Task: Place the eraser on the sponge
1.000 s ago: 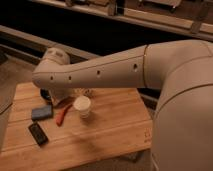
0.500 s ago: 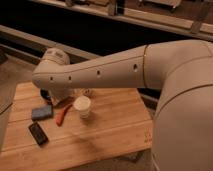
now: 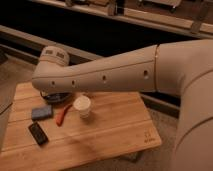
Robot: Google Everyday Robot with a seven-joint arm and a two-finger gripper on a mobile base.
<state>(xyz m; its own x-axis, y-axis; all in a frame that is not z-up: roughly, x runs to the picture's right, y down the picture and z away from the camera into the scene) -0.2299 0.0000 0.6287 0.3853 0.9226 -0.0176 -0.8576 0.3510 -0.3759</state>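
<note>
Eraser [image 3: 38, 133] on bench [image 3: 115, 127], lower left, just below sponge [image 3: 42, 112], not touching it. Its long axis runs upper-left to lower-right. Pincer cannot be made out for sure, likely by end of arm [image 3: 100, 75] above; cannot tell its opening.

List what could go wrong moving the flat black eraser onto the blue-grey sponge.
1. The gripper, likely by the end of the cream arm, cannot be made out for sure, so its aim is hard to check.
2. The flat black eraser lies low on the wooden table; a grasp may push it instead of lifting.
3. The orange-red stick and white cup sit near the blue-grey sponge and may get knocked.
</note>
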